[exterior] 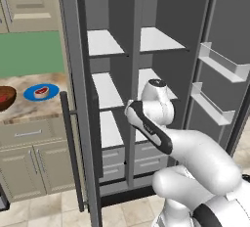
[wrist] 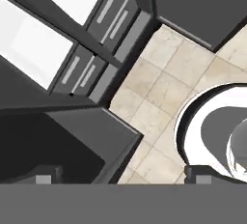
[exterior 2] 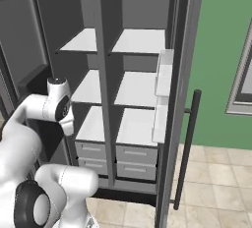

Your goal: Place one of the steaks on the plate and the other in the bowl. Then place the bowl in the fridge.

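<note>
The fridge (exterior: 132, 35) stands with both doors swung wide, its white shelves bare, and it also fills the right base view (exterior 2: 101, 50). On the counter to its left lies the blue plate (exterior: 29, 94) with a red, pale-rimmed steak (exterior: 42, 92) on it. The dark brown bowl (exterior: 6, 99) sits at the frame's left edge; a reddish patch shows inside it, and I cannot tell if it is the other steak. My arm is folded in front of the fridge. In the hand view my gripper (wrist: 120, 178) is open, empty, and looks down at the fridge's lower drawers (wrist: 79, 68).
The left fridge door with its long dark handle (exterior: 72, 152) juts toward me, between the arm and the counter. The right door carries bins (exterior: 217, 69). Its edge and handle (exterior 2: 186, 148) stand to my right. Beige cabinets (exterior: 29, 162) sit under the counter. Tiled floor (wrist: 159, 88) lies below.
</note>
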Motion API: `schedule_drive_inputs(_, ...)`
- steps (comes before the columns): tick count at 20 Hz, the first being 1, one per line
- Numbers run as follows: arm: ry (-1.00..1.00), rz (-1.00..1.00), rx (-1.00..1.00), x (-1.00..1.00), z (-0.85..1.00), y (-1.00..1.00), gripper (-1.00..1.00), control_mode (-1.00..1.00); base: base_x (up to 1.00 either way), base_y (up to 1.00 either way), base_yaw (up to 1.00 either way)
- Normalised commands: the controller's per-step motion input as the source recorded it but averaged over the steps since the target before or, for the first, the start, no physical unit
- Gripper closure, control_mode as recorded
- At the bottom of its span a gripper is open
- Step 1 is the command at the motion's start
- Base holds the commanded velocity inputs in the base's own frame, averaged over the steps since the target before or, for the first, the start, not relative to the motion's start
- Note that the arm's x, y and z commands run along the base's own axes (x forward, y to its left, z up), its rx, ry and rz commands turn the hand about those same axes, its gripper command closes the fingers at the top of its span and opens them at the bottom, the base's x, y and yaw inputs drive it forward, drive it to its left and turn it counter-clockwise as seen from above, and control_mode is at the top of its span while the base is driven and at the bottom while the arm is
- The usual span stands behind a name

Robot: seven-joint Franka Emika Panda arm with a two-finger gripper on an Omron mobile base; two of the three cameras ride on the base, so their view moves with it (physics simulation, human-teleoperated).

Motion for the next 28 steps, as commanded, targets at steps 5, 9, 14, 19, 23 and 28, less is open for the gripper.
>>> schedule_drive_inputs(5, -0.05, 0.8, -0.48, -0.44, 0.15, -0.24, -1.0, -1.0, 0.0, 0.0, 0.0)
schedule_drive_inputs(9, -0.11, 0.8, -0.48, -0.5, 0.07, -0.26, -1.0, -1.0, 0.0, 0.0, 0.0)
schedule_drive_inputs(14, -0.09, 0.51, -0.06, -0.06, 0.02, -0.61, -1.0, -1.0, 0.0, 0.0, 0.0)
schedule_drive_inputs(19, 0.04, 0.04, 0.28, 0.01, 0.0, -0.68, -1.0, -1.0, 0.0, 0.0, 0.0)
schedule_drive_inputs(23, 0.03, 0.03, 0.07, 0.03, -0.12, -0.32, -1.0, -1.0, 0.0, 0.0, 0.0)
schedule_drive_inputs(28, 0.03, 0.0, 0.0, 0.0, -0.03, -0.01, -1.0, -1.0, 0.0, 0.0, 0.0)
